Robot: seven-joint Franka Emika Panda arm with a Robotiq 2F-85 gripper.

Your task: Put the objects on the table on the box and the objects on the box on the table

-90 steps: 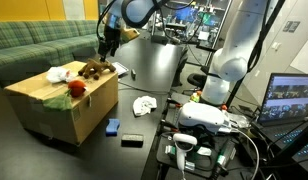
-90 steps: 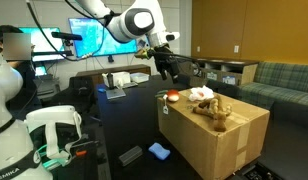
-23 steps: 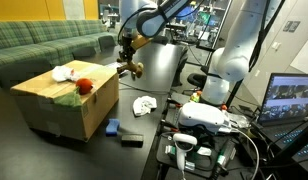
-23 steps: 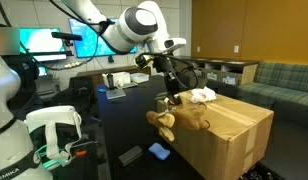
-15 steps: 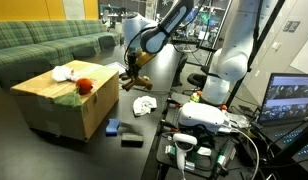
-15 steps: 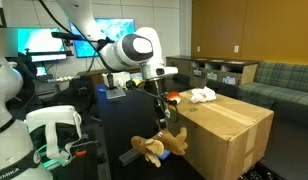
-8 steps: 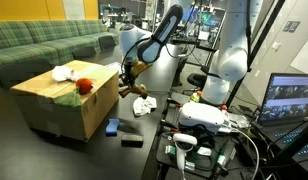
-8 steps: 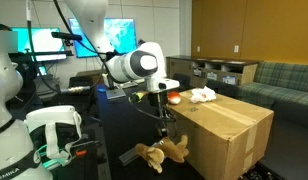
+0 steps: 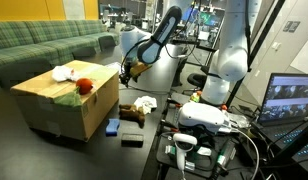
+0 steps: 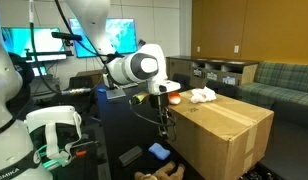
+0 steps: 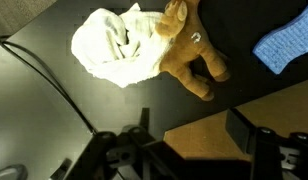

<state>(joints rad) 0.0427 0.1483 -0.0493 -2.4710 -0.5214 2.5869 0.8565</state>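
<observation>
Two things on box (image 9: 64,112) top: white rag (image 9: 60,73), red round item (image 9: 83,86). Brown plush toy (image 11: 184,45) lies on table (image 11: 44,25), touching crumpled white cloth (image 11: 116,45); blue sponge (image 11: 289,45) near. Pincer (image 11: 191,135) above toy, released, nothing betw. fingers.

We are seeing a fuzzy brown plush toy (image 11: 189,50), a soft, crumpled white cloth (image 11: 119,45) and a nubbly blue sponge (image 11: 286,45) resting on the smooth, matt black table (image 11: 34,120). The box (image 9: 69,105) is looking like matt brown cardboard.
</observation>
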